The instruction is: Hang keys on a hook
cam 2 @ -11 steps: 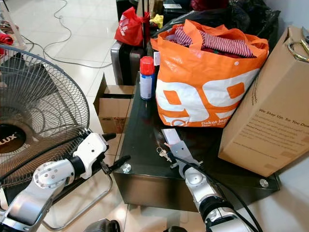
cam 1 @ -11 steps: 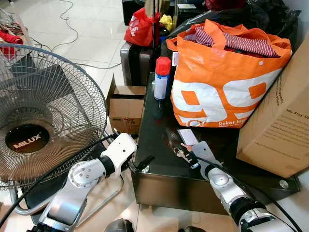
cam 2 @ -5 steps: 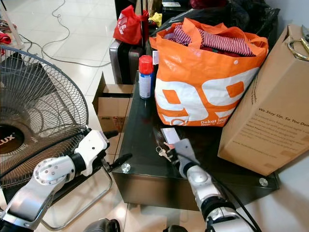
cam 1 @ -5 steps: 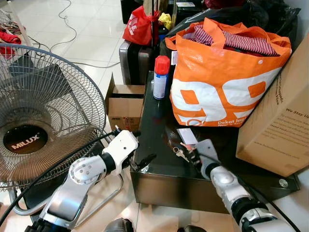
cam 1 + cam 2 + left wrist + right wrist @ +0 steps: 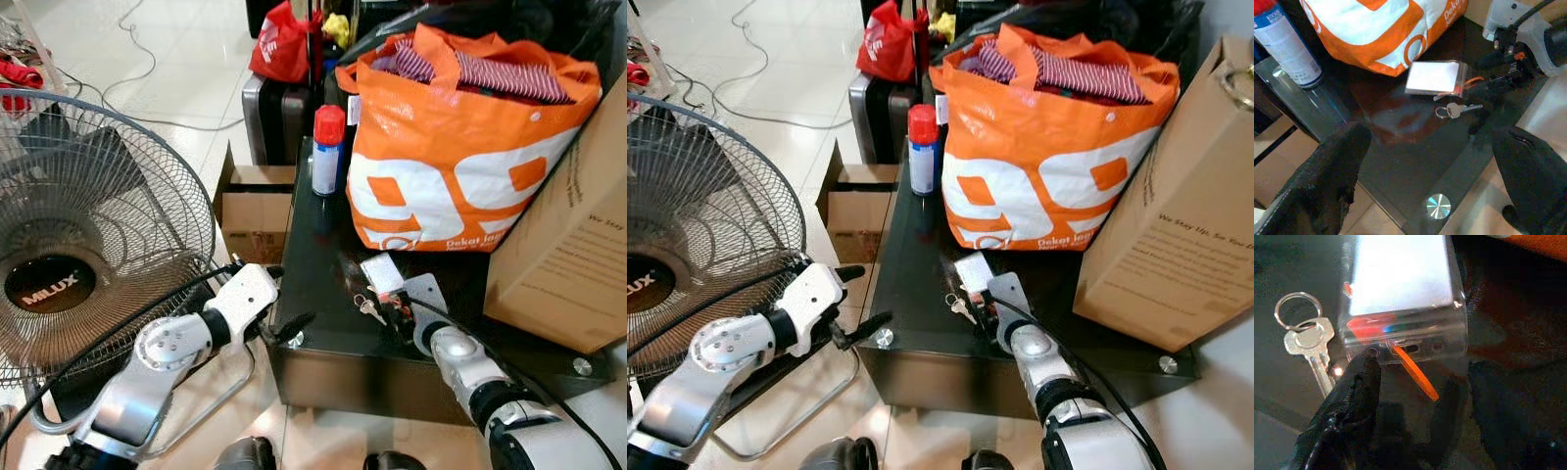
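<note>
Just beside the white card holder (image 5: 1400,298), the keys (image 5: 1310,340) lie outside the right gripper's (image 5: 1410,387) parted fingers (image 5: 1359,382).

The fan (image 5: 59,284) on the left reads "MILUX" at its hub. The orange bag (image 5: 460,157) at the far side of the worktop carries big white figures, "9" plainly. The cardboard box (image 5: 1176,235) on the right reads "We Stay Up".
</note>
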`<state>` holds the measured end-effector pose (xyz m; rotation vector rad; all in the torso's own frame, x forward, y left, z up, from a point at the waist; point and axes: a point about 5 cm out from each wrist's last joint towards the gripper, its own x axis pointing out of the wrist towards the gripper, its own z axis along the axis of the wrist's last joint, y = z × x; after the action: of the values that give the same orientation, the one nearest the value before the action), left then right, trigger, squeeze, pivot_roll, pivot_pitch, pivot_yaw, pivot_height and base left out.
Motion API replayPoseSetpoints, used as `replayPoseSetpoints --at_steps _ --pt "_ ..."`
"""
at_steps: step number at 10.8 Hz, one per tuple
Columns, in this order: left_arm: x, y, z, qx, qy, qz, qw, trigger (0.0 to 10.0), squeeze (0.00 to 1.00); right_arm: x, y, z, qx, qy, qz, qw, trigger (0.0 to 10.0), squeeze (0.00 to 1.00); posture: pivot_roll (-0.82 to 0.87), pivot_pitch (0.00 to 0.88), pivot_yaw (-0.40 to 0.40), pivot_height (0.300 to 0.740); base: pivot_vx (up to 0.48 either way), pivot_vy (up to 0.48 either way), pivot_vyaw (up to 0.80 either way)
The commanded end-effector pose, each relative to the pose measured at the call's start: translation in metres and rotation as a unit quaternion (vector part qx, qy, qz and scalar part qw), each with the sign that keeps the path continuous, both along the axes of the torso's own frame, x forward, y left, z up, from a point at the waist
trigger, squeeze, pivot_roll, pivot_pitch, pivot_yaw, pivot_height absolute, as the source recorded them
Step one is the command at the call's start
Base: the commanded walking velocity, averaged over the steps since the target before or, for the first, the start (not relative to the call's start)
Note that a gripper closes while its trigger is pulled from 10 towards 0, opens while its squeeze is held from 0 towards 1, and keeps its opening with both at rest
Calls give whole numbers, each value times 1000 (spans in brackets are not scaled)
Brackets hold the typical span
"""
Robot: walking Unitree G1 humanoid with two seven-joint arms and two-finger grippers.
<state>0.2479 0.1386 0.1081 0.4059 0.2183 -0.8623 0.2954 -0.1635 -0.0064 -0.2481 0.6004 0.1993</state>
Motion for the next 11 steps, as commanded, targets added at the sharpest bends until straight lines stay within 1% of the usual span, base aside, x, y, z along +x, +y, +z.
replayPoseSetpoints --at_steps 1,2,3,4,5,6,7,11 --pt "-2 0 4 0 0 -9 1000 10000 0 2 -1 1 -4 13 -6 1000 10000 0 32 141 33 740 0 0 0" --pt "-2 0 4 1 1 -11 1000 10000 0 2 -2 0 -1 21 -7 1000 10000 0 30 139 33 740 0 0 0" --pt "-1 1 5 1 1 -12 1000 10000 0 3 -4 2 13 21 -1 1000 10000 0 25 135 32 740 0 0 0" --pt "-1 0 5 1 1 -12 1000 10000 0 4 -4 3 21 21 8 1000 9608 0 21 133 31 740 0 0 0" --pt "0 0 5 0 0 -13 1000 10000 0 2 -5 3 26 20 29 999 3294 0 18 131 31 740 0 0 0" --pt "1 -1 5 0 -1 -14 1000 10000 0 1 -6 2 25 19 43 999 471 0 15 131 32 740 0 0 0" --pt "1 -1 5 0 -1 -14 1000 10000 0 0 -7 2 21 21 47 998 0 0 15 130 33 740 0 0 0" --pt "2 -2 6 1 -4 -14 1000 10000 0 -1 -6 1 17 24 61 998 0 0 18 126 32 740 0 0 0"
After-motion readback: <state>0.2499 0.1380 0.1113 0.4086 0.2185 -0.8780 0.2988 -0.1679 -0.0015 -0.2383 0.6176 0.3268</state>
